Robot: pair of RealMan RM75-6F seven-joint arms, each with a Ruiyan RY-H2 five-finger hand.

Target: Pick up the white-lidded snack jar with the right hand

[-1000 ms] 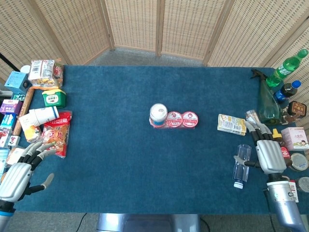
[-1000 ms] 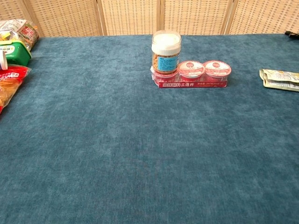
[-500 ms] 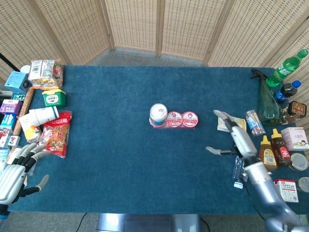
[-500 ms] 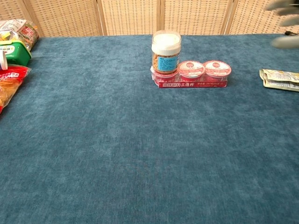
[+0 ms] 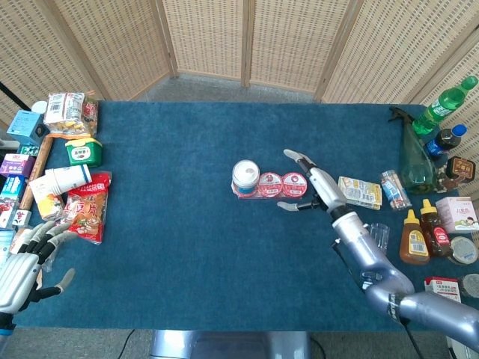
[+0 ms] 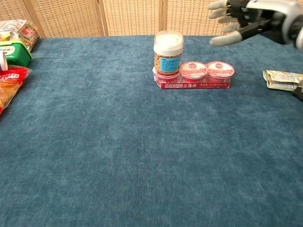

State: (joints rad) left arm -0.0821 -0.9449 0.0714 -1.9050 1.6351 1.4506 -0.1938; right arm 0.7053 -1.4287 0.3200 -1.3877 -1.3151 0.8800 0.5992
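Note:
The white-lidded snack jar [image 5: 245, 176] [image 6: 168, 52] stands upright on the left cup of a red three-cup pack [image 5: 282, 185] [image 6: 196, 74] at the middle of the blue table. My right hand [image 5: 313, 186] [image 6: 239, 21] hovers above the table just right of the pack, fingers spread, holding nothing and touching nothing. At the near left table corner my left hand [image 5: 24, 263] hovers with its fingers apart and empty; the chest view does not show it.
A yellow-green packet [image 5: 359, 191] [image 6: 283, 79] lies right of the pack. Bottles, sauces and a clear plastic bottle [image 5: 378, 238] crowd the right edge. Snack bags, a green tub [image 5: 83, 152] and a paper cup [image 5: 61, 181] line the left edge.
My right arm has swung from the near right edge leftward and away from me, over the table toward the cup pack. The left hand has barely shifted. The jar has not moved.

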